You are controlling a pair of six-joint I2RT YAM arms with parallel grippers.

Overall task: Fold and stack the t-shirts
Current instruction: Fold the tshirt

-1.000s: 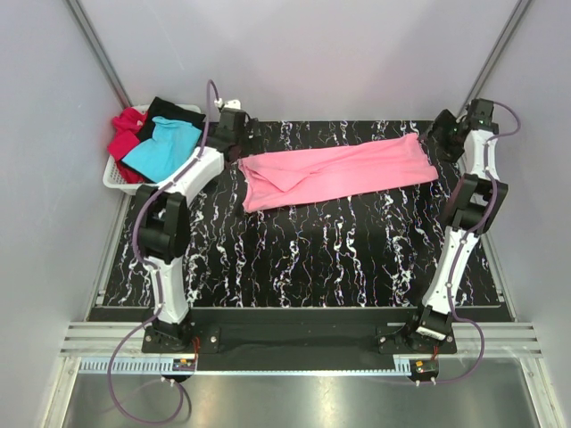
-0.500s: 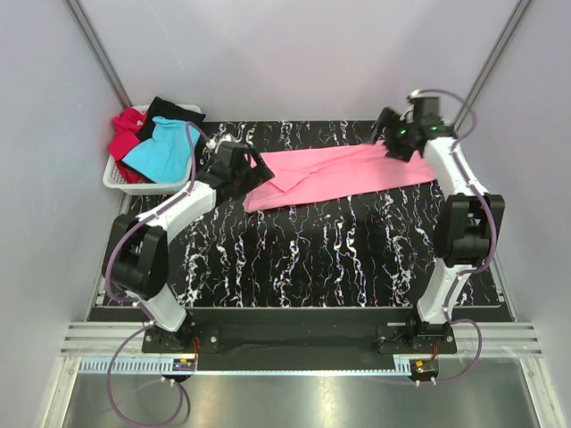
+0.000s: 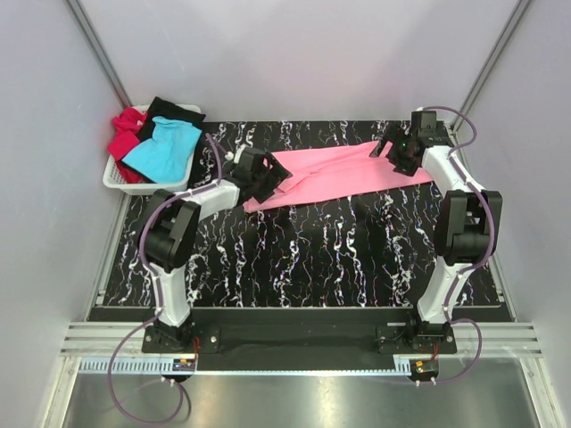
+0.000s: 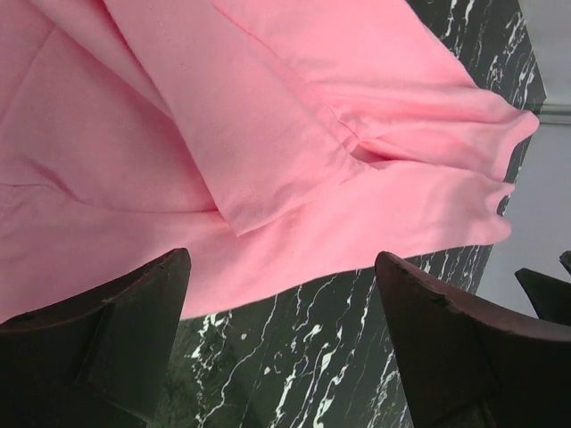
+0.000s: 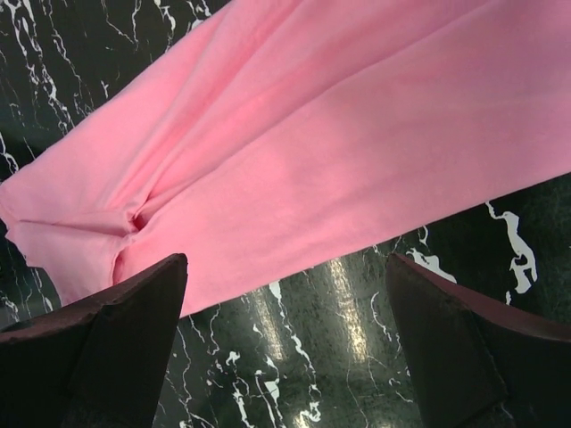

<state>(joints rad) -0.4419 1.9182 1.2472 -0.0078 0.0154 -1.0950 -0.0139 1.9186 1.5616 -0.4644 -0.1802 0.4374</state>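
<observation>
The left claw (image 4: pixel 277 357) hangs released, its two dark fingers (image 4: pixel 98 339) spread wide with nothing between them. It sits low over the left end of the pink t-shirt (image 3: pixel 348 169). Its wrist view shows the shirt's near edge and a folded-in flap just beyond the fingertips. Whether the tips touch the cloth cannot be told.

The right claw (image 5: pixel 285 357) is released too, jaws wide and empty. It is poised over the shirt's right end, with the near hem and bare marbled surface framed between its fingers.

Between the two claws the pink t-shirt lies flat on the black marbled worktop (image 3: pixel 312 259), toward the far side. It forms a long narrow band running slightly uphill from left to right, with its sides apparently already turned in lengthwise.

Well off to the left, the white plastic basket (image 3: pixel 120 183) holds the turquoise t-shirt (image 3: pixel 165 147), the red t-shirt (image 3: pixel 125 134) and the black t-shirt (image 3: pixel 174 111), all heaped loosely and unfolded.

The task looks to be at an early stage. The first shirt is partly folded and probably needs its ends brought together. No stack exists yet, and three shirts wait untouched.
</observation>
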